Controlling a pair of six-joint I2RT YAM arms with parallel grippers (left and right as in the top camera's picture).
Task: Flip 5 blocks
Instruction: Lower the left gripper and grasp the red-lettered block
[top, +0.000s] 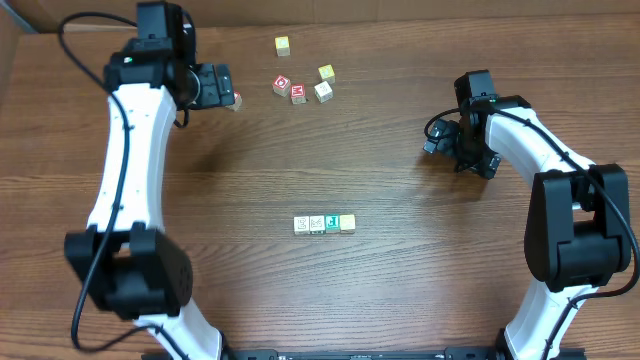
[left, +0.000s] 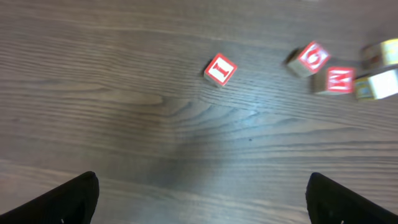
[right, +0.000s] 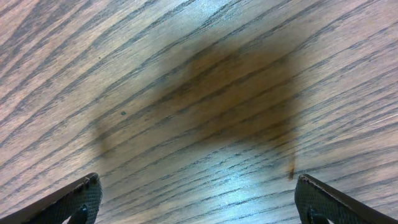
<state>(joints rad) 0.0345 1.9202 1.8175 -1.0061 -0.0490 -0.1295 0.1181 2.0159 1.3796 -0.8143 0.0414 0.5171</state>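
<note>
Four small blocks stand in a row mid-table: two whitish (top: 301, 224) (top: 317, 224), a green one (top: 332, 223) and a yellowish one (top: 347, 223). The red block with an "I" on top (left: 220, 69) lies alone on the wood at the back left (top: 237, 101). My left gripper (top: 227, 89) hovers high above it, open (left: 202, 202), with nothing between its fingers; the block lies ahead of the fingertips. At the right, my right gripper (top: 434, 140) is open (right: 199, 205) over bare wood, far from every block.
A loose cluster sits to the right of the red block: a red cube with a round letter, a red "M" cube (top: 298, 94), two pale cubes (top: 326, 72) (top: 323, 91), and a yellow one (top: 283, 45) farther back. The table's back edge runs close behind the left arm.
</note>
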